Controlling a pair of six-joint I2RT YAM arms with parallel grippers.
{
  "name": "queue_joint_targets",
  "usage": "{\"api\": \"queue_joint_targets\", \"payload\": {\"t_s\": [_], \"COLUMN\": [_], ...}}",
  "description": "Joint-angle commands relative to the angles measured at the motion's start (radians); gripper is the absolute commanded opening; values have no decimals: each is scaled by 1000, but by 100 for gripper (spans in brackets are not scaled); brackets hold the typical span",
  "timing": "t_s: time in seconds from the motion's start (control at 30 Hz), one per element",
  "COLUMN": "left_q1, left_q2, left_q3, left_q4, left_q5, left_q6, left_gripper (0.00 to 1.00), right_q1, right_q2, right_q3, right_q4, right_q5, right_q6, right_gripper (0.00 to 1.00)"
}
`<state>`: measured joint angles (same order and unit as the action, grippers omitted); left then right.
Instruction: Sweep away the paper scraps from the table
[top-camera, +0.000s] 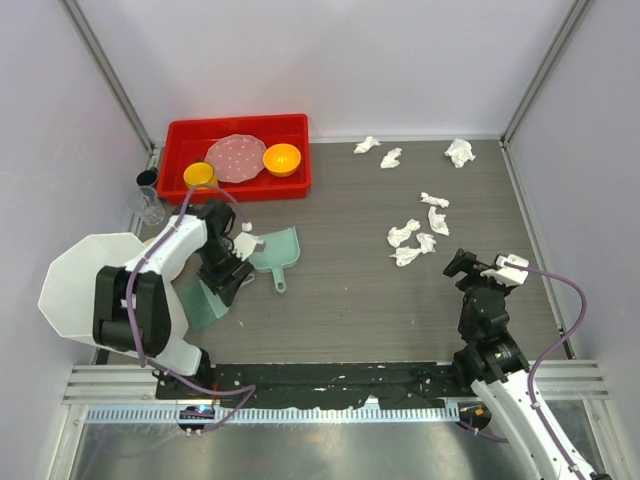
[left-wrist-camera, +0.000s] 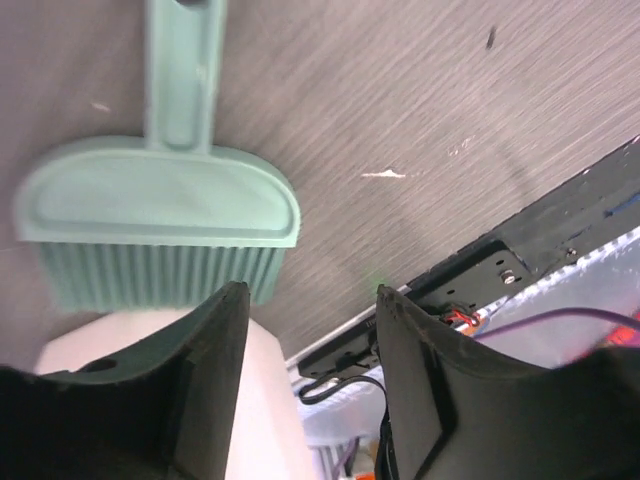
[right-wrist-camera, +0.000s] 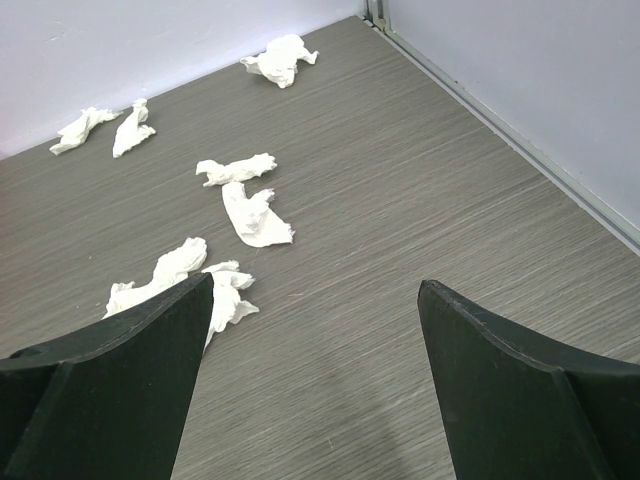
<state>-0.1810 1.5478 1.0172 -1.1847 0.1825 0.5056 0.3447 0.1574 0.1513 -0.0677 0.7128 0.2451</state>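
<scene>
White bin (top-camera: 85, 285): left edge, beside the left arm's base.
Brush (left-wrist-camera: 160, 215): pale green, lying flat on the table (top-camera: 360, 300) at the near left, bristles toward the left gripper, not held.
Left gripper (left-wrist-camera: 310, 380): just beside the brush's bristle edge, jaws partly apart with nothing between them.
Red tray (top-camera: 240, 121): far left, holding a pink plate (top-camera: 235, 158) and two orange-yellow bowls.
Dustpan (top-camera: 275, 248): pale green, on the table just right of the left gripper, handle pointing near.
Paper scraps (top-camera: 403, 234): eight white wads on the table's right half; three by the far edge, five grouped mid-right.
Right gripper (right-wrist-camera: 315, 380): near right, jaws spread wide and empty, facing the scraps, the closest wads just beyond its left finger.
</scene>
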Motion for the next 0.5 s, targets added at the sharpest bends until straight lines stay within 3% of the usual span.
{"api": "queue_joint_targets", "payload": {"t_s": [0.0,0.13,0.47], "left_q1": [3,3,2], "left_q2": [-77,-57,23], "left_q3": [136,130,3], "left_q4": [18,160,394], "left_q5": [67,63,78], "left_q6": [62,89,192], "left_gripper": [59,66,66], "right_q1": [-3,-1,-3], "right_q2": [-1,-1,2], "right_q3": [11,11,10], "right_q4": [49,51,57], "right_q5": [7,10,7], "right_q6": [2,0,0], "right_gripper": [88,88,89]}}
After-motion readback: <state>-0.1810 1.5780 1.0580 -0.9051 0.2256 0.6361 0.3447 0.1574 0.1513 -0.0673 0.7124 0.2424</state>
